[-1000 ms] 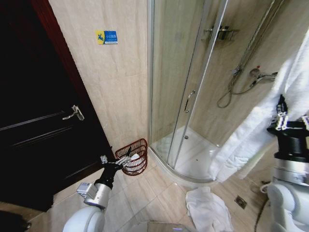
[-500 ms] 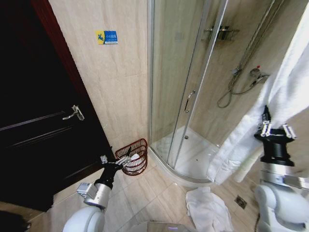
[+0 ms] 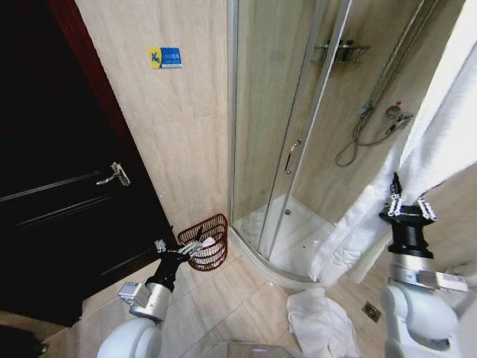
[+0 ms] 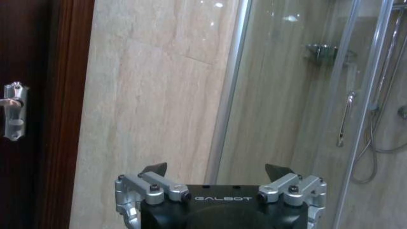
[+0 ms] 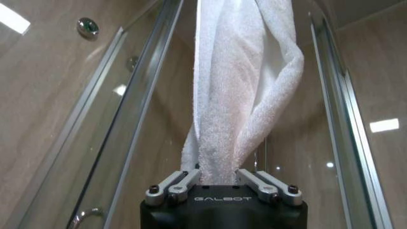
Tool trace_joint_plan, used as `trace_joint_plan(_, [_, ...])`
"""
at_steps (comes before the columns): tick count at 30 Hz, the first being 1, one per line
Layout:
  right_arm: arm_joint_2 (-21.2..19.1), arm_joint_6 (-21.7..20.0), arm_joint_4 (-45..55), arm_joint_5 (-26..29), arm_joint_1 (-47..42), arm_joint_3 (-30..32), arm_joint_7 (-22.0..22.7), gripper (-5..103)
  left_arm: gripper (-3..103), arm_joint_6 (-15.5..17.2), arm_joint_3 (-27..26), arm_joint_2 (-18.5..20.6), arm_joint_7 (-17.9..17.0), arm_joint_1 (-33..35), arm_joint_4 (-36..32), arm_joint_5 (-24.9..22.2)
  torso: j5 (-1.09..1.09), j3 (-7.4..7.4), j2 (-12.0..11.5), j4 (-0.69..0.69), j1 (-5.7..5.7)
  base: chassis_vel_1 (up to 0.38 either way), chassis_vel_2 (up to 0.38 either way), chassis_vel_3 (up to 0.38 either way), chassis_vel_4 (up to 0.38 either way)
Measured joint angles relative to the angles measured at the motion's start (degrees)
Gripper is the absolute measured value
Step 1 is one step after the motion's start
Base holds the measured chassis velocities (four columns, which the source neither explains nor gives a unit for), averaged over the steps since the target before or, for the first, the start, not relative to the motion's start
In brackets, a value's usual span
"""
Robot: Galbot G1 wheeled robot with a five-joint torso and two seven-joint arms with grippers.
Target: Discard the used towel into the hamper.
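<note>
A long white towel (image 3: 447,112) hangs from the upper right down toward the shower's edge. My right gripper (image 3: 406,205) is shut on it partway down; in the right wrist view the towel (image 5: 235,86) rises straight out from between the closed fingers of the right gripper (image 5: 216,174). The hamper (image 3: 211,224), a dark reddish-brown wire basket, stands on the floor against the wall between the door and the shower, with something white inside. My left gripper (image 3: 188,248) is held level in the air, well above the hamper, and in its wrist view the left gripper (image 4: 216,169) is open and holds nothing.
A glass shower enclosure (image 3: 276,134) with a raised white tray (image 3: 298,239) fills the middle. A dark wooden door (image 3: 59,186) stands at the left. Another white cloth (image 3: 320,321) lies crumpled on the tiled floor beside a floor drain (image 3: 371,311).
My right gripper has moved left and slightly down with the towel in it, drawing the hanging towel leftward. The left arm and the hamper have not moved.
</note>
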Motion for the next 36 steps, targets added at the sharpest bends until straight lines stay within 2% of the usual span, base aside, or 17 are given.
trace_joint_plan(12, [1.9,3.0,-3.4,-3.1,-0.9,-1.2,1.3,13,100,0.0,0.0,0.0,0.0,0.0,0.0,0.0,0.01,0.00,0.0,0.00,0.00,0.000,0.000,0.000,0.000])
trace_joint_plan(29, [1.4,5.7,-2.5,-5.4,-0.9,-0.4,2.2,13,100,0.0,0.0,0.0,0.0,0.0,0.0,0.0,0.02,0.00,0.0,0.00,0.00,0.000,0.000,0.000,0.000])
trace_joint_plan(34, [0.2,6.6,0.1,-7.7,0.0,1.6,3.9,13,100,0.0,0.0,0.0,0.0,0.0,0.0,0.0,0.06,0.01,0.0,0.00,0.00,0.000,0.000,0.000,0.000])
trace_joint_plan(36, [-1.9,7.8,2.1,-8.6,1.3,4.4,4.6,13,100,0.0,0.0,0.0,0.0,0.0,0.0,0.0,-0.04,0.00,0.0,0.00,0.00,0.000,0.000,0.000,0.000])
